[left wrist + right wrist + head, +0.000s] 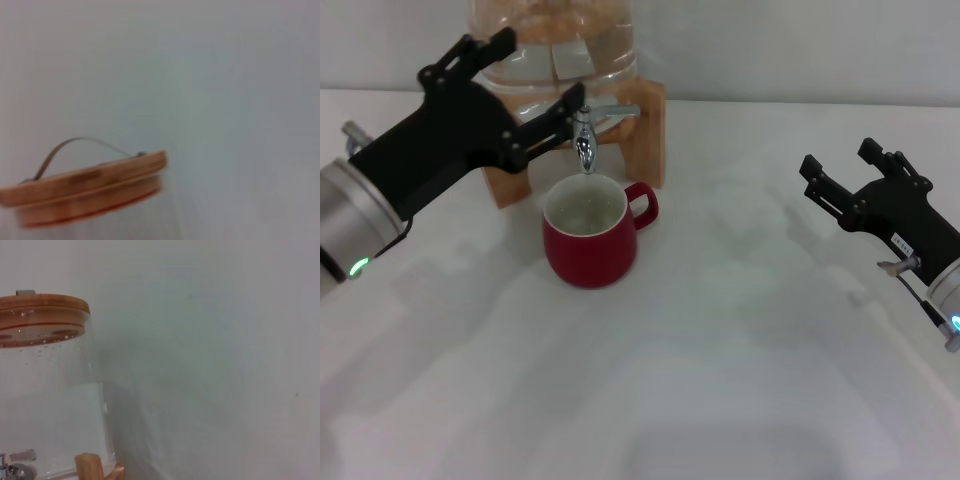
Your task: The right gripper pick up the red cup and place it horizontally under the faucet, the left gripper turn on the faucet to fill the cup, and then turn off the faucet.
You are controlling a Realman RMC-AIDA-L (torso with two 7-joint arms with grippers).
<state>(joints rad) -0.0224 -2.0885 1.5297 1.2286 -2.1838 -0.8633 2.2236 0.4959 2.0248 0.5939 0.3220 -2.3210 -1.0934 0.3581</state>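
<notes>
Currently one glossy rounded red cup [590,240] sits upright on the white bench [720,380], directly under the chrome faucet [586,135]. Left claw [535,95], black, two-fingered, spread beside the faucet lever. Right claw [840,175] released, well apart.
</notes>
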